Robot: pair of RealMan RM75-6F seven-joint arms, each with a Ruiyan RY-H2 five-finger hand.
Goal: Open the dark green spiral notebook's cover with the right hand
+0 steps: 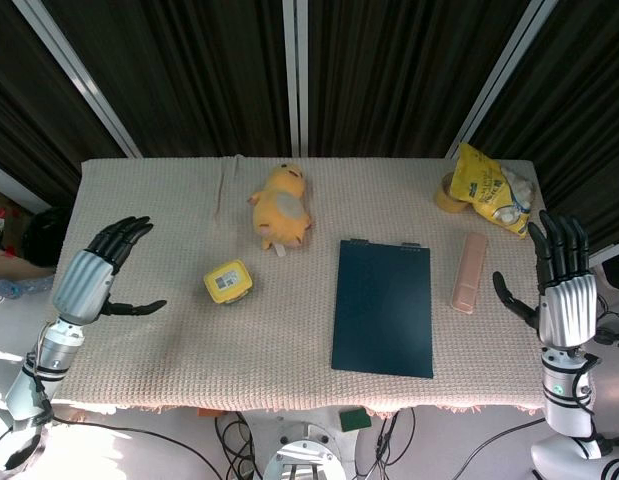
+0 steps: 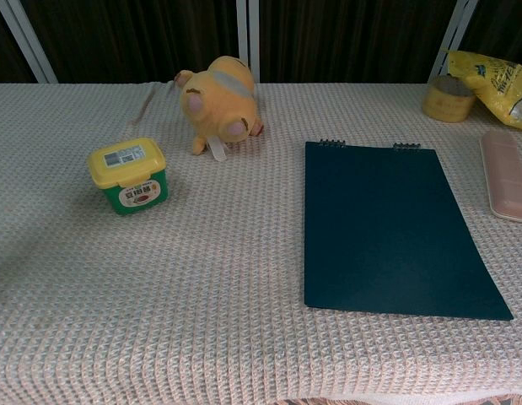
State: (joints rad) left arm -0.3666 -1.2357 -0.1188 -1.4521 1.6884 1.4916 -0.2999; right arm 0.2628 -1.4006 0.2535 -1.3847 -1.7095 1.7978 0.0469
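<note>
The worktop [image 1: 169, 330] carries a beige woven cloth; the dark green spiral notebook [image 1: 383, 306] lies flat on it, right of centre, cover closed, with the wire binding along its far edge. The right hand [image 1: 562, 282] is raised at the right edge of the worktop, well apart from the notebook, fingers spread and upright, holding and touching nothing; the left hand [image 1: 101, 268] hovers at the left edge, fingers likewise apart and empty. A yellow plush toy [image 1: 280, 206] lies beyond the notebook to its left; a yellow snack bag [image 1: 492, 188] sits at the far right corner; a pink case [image 1: 470, 272] lies just right of the notebook; a yellow-lidded tub [image 1: 229, 281] stands to the left.
</note>
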